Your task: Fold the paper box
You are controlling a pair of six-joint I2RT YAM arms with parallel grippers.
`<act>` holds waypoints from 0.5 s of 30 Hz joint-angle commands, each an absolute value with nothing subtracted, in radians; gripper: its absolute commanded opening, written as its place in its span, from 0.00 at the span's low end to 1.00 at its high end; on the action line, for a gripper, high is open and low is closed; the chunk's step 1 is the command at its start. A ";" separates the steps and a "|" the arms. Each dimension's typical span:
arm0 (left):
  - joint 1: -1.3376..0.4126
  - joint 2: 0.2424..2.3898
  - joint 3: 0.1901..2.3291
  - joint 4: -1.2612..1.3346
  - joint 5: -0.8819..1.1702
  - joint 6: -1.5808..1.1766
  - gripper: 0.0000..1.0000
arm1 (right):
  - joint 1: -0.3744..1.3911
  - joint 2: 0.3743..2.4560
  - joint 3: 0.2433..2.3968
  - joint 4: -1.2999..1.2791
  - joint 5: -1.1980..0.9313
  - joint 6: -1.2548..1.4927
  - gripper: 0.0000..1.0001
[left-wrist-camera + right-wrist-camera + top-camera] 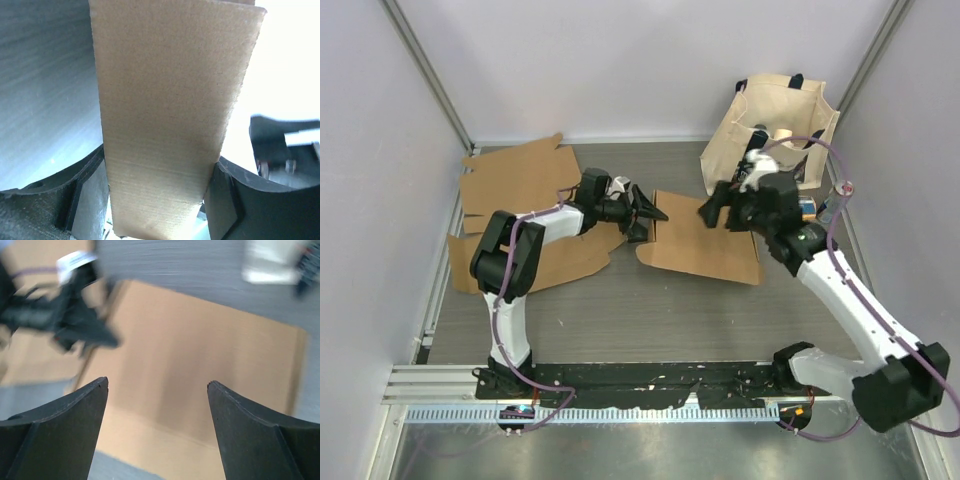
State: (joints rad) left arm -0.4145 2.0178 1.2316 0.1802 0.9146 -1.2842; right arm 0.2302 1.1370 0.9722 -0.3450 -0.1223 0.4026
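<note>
**Left tool grips a flap, right tool hangs free**

The left tool [157,170] is clamped across a raised flap [165,100] at the left edge of the paper box [710,250]. The right tool [157,385] hovers over the box's upper edge, jaws wide apart and holding nothing. The box lies mostly flat on the bench [650,320] at frame centre. Spare cardboard sheets [515,180] lie upper left and a cloth bag [770,120] upper right. The step looks like raising the 1st side. Next, the right tool probably has to pin the panel while the flap turns on its crease.
</note>
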 commanded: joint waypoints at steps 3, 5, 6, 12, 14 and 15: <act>-0.377 1.898 1.212 -0.018 0.959 -1.440 0.35 | 0.719 1.092 1.107 -0.511 0.095 -0.038 0.87; -0.376 1.866 1.155 0.020 0.983 -1.512 0.33 | 0.790 1.114 1.150 -0.564 0.123 -0.084 0.87; -0.377 1.855 1.140 0.020 0.985 -1.550 0.34 | 0.849 1.138 1.164 -0.587 0.127 -0.127 0.87; -0.377 1.758 1.022 0.063 0.991 -1.670 0.36 | 1.064 1.158 1.170 -0.629 0.354 -0.247 0.87; -0.377 1.741 1.006 0.063 0.991 -1.680 0.36 | 1.117 1.172 1.161 -0.617 0.399 -0.288 0.88; -0.376 1.732 1.002 0.063 0.991 -1.681 0.36 | 1.129 1.175 1.158 -0.615 0.413 -0.304 0.88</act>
State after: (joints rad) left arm -0.3748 1.8088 1.0157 0.0402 0.9459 -1.5993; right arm 1.0748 1.1694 1.1481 -0.6106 0.2474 -0.1757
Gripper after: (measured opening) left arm 0.664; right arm 0.873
